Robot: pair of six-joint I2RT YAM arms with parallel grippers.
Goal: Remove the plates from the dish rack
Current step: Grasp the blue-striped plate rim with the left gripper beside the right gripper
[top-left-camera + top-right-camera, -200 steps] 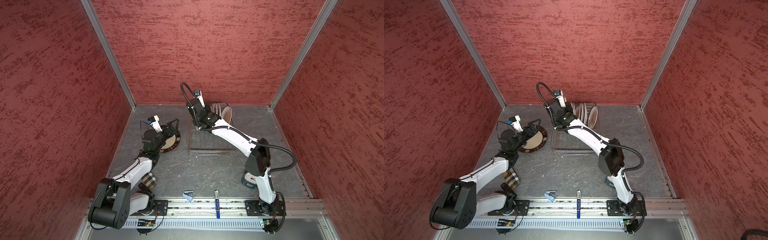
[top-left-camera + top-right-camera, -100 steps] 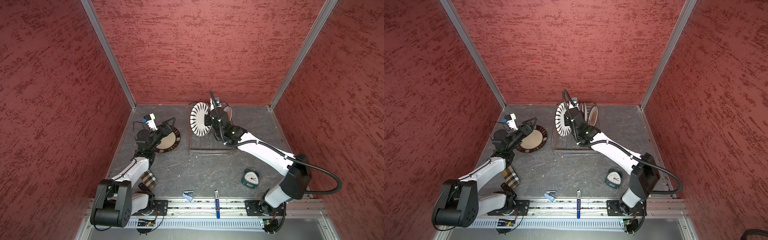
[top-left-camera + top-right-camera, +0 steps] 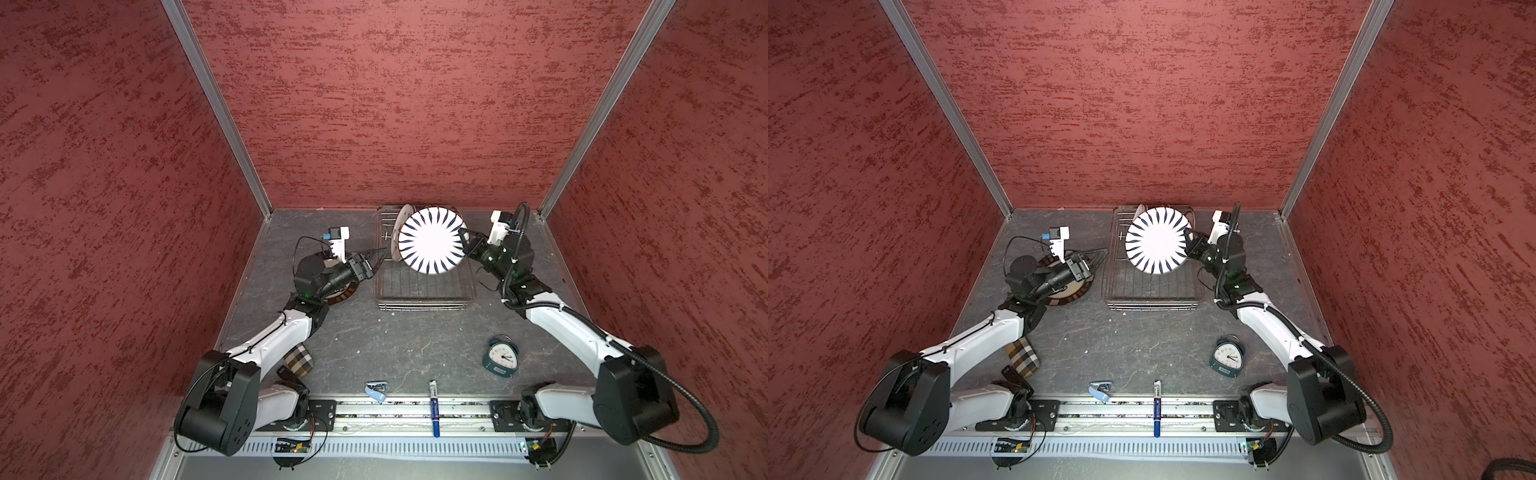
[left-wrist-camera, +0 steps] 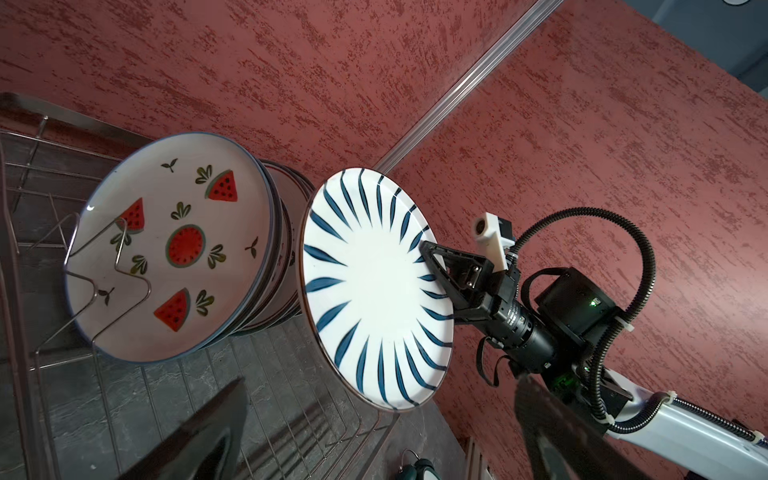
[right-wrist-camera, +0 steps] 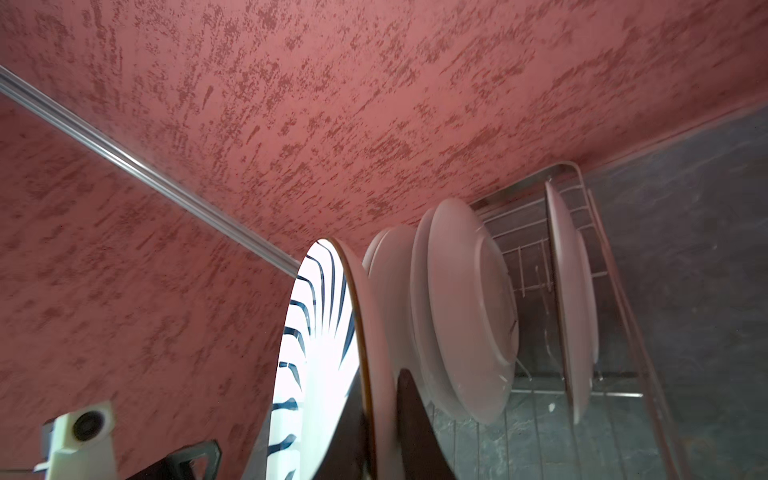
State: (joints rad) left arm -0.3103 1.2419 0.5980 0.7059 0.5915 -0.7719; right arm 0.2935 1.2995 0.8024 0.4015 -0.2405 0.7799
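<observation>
Left gripper [image 3: 381, 257] has lifted off the brown-rimmed plate [image 3: 341, 296], which lies flat on the table [image 3: 415, 345]. It now points at the dish rack [image 3: 419, 291], jaws spread wide, holding nothing. Blue-striped plate [image 3: 430, 241] has swung from the rack's left rear to over its back half, face up toward the top views. Watermelon plate [image 4: 174, 249] and others stand upright behind it in the rack. Right gripper [image 3: 464, 241], drawn back rightward, is clamped on the striped plate's right rim.

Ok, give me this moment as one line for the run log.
right claw: shut on blue-dash plate, held over rack | left claw: open, empty, beside rack | watermelon plate: in rack
</observation>
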